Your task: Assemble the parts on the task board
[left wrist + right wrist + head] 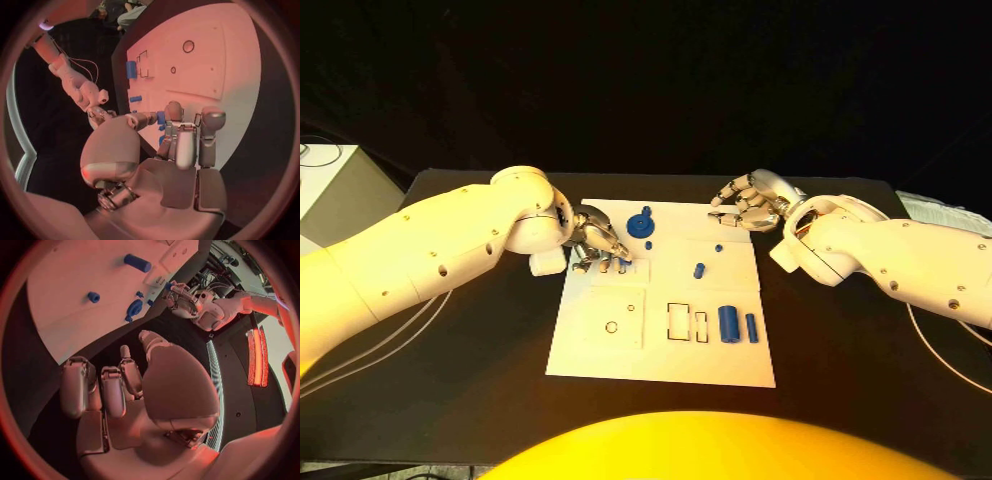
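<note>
Black table [473, 340] carries the white task board [625, 350], flat at its middle; board's far left corner lies beyond the left hand's fingertips [606, 262]; far right corner lies just short of the right hand's fingertips [727, 212]

You have the task board [596, 352] lying in the middle of the table [473, 400]. Your left hand [599, 243] sits over the board's left side, fingers pointing down at it. Just right of that hand a round part [640, 224] stands on the board's far edge. Your right hand [747, 203] hangs just beyond the far right corner. A small part [700, 269] lies mid-board, and nearer you, on the right side, a cylinder [728, 323] and a thin bar [751, 328] lie side by side.
</note>
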Available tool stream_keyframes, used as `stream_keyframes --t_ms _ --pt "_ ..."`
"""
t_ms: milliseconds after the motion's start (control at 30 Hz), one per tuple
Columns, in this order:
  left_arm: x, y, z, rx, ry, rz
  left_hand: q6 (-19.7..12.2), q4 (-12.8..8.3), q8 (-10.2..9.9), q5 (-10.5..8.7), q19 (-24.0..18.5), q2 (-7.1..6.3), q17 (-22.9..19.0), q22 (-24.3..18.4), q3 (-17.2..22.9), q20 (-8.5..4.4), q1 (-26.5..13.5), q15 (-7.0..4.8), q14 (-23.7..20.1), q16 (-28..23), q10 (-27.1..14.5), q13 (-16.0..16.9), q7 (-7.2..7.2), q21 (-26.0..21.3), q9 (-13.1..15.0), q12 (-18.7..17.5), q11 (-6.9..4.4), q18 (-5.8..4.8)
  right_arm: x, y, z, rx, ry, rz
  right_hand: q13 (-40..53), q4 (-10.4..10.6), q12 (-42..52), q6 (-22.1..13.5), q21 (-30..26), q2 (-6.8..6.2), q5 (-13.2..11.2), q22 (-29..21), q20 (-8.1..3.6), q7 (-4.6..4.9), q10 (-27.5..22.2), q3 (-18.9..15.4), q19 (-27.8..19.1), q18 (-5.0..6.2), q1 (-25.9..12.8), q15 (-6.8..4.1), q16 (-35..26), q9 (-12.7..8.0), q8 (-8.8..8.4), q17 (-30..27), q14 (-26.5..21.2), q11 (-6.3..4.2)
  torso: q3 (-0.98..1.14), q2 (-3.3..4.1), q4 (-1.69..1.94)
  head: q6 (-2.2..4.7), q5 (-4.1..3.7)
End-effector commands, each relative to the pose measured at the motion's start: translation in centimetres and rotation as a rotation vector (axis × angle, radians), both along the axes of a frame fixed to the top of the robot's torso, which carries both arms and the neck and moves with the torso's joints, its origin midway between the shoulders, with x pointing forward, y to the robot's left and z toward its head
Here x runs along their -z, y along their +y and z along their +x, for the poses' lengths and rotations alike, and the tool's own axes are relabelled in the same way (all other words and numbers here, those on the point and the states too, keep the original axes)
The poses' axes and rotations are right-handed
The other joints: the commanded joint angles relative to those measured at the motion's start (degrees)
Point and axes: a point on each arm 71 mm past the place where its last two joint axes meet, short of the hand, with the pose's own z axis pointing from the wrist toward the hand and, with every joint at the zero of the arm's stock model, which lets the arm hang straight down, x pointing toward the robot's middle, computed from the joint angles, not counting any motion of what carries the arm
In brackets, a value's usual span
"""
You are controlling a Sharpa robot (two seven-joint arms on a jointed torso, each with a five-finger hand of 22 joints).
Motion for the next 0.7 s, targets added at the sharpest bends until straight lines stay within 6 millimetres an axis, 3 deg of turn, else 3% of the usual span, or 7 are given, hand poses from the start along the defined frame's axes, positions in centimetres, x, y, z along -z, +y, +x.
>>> stream_keyframes --t_ms 33,700 --pt "0.0 -0.4 0.0 0.075 0.03 0.059 0.6 -14.7 -0.1 0.44 0.3 0.17 6.3 0.2 14.1 -0.07 -0.6 -0.4 2.5 0.4 0.5 0.1 -0.24 0.3 -0.1 0.4 -0.01 -0.34 0.1 0.2 0.0 -0.016 0.003 -0.007 3.0 0.1 0.3 -0.2 -0.2 -0.23 0.3 7.3 0.08 0.0 0.3 0.3 2.0 0.35 -0.4 0.0 -0.3 0.1 0.29 11.4 4.9 -0.06 0.02 -0.03 0.04 0.01 0.03" --pt "-0.5 -2.7 1.1 0.19 -0.108 0.285 1.7 -17.7 0.1 1.55 1.7 1.09 8.3 2.7 15.5 -0.31 -3.5 -0.67 3.5 1.5 2.6 2.8 -0.52 2.0 0.2 2.1 -0.31 -0.76 0.0 0.4 0.0 -0.017 -0.006 -0.003 3.0 -0.1 0.3 -0.2 -0.3 -0.27 0.4 7.3 0.07 -0.01 0.3 0.4 2.0 0.36 -0.2 -0.02 -0.3 0.1 0.3 11.3 4.9 -0.08 -0.06 -0.01 0.07 0.01 0.38"
